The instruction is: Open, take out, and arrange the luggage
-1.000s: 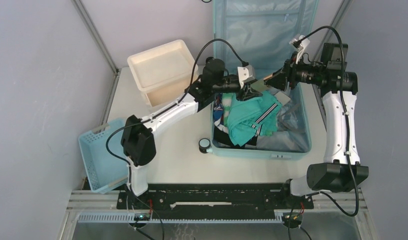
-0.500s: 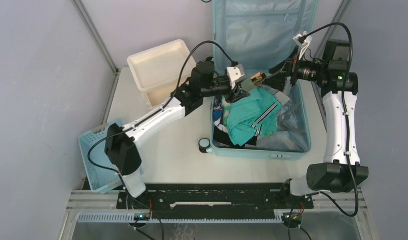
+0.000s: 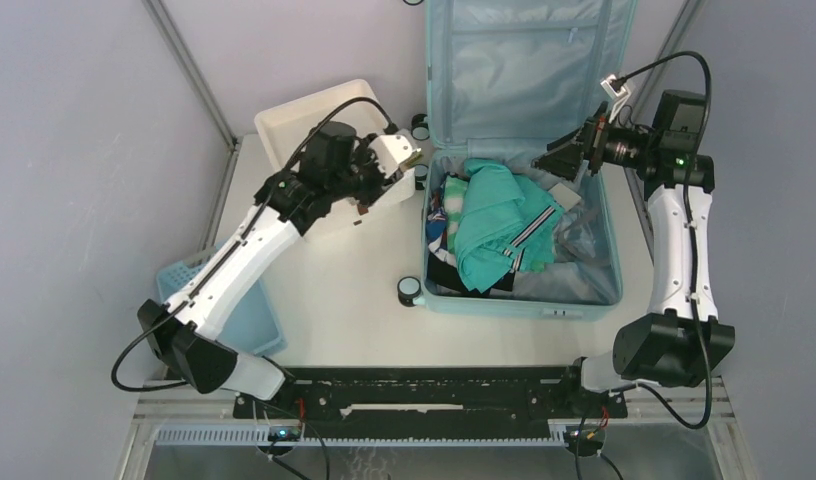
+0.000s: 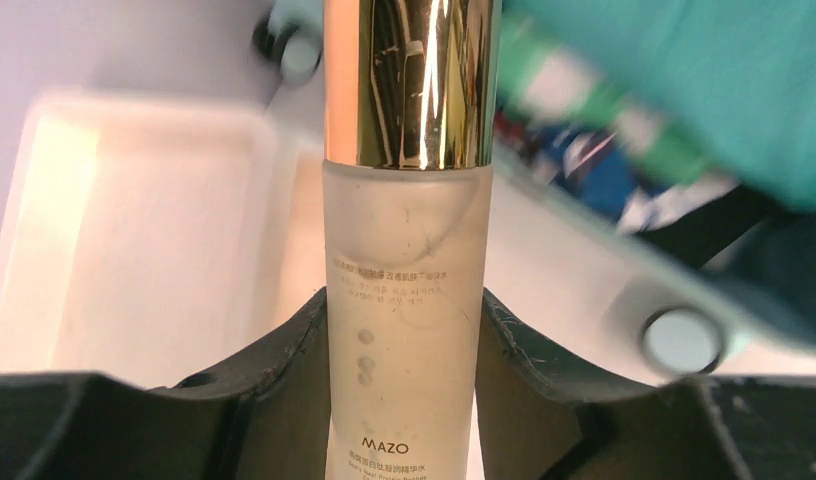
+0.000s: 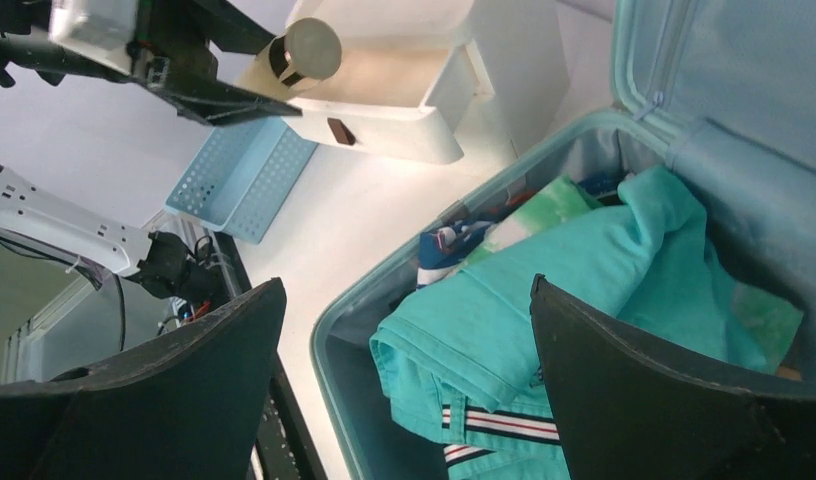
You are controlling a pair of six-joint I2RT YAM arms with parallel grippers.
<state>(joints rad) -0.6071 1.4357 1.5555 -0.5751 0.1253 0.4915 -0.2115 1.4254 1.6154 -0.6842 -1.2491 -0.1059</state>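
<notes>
While carrying, left hand (image 3: 399,155): clamped on the lower body of a frosted glass bottle with a mirror-gold cap (image 4: 409,250), cap pointing away from the wrist.
Right hand (image 5: 406,285): spread wide, holding nothing, poised over the far right corner of the luggage.
Luggage: large light-blue hard-shell suitcase (image 3: 524,305), open on the white worktop (image 3: 344,290), lid propped upright at the back, tub heaped with clothes.
Bottle position: outside the luggage, above the right-hand edge of the white plastic drawer unit (image 3: 314,125), just left of the suitcase.
Step, judged: setting the bottle into the unit's pulled-out drawer.
Doing it well: shift further left, well inside the drawer rim; lower to the drawer floor before loosening; no release in mid-air, smooth glass likely to roll or crack; withdraw straight back along the bottle's axis; right hand best kept clear until then.
Count, luggage: one.
Count, bottles: one.
Count, drawer units: one, with one brown handle (image 5: 336,130) on show.
Count, baskets: one, a small blue lattice plastic basket (image 3: 184,272) at the near left.
Count, clothes: one teal garment with striped trim (image 3: 499,225) on top; others beneath, too tangled to count.
Count, hands: two.
</notes>
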